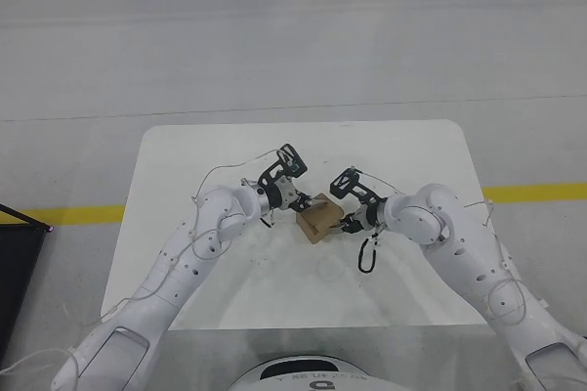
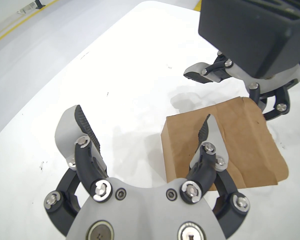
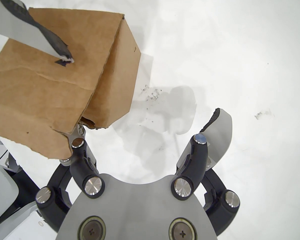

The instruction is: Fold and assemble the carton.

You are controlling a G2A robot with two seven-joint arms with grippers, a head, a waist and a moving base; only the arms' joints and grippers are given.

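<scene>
Both arms are reaching in from the near edge of the white surface (image 1: 400,156) and meeting at its middle. The carton (image 1: 319,217) is sitting there between them, a small brown box, partly folded.

Left pincer (image 2: 145,126) is standing wide. One fingertip (image 3: 65,55) is lying on or just over the carton's top face, and the other finger is hanging above bare surface, beside the box and apart from it.

Right pincer (image 3: 147,131) is also gaping wide. One finger is sitting tucked behind the carton's ragged lower edge, mostly hidden by the cardboard. The other is hanging free over the surface, well away from the box. It is gripping nothing.

On the carton's side facing the right pincer, two panels are overlapping along a slanted seam, and a small gap is showing at the torn corner.

Beyond the surface's far edge, grey floor (image 1: 293,59) is showing, with a yellow line (image 1: 78,213) to the left and right of the surface.
</scene>
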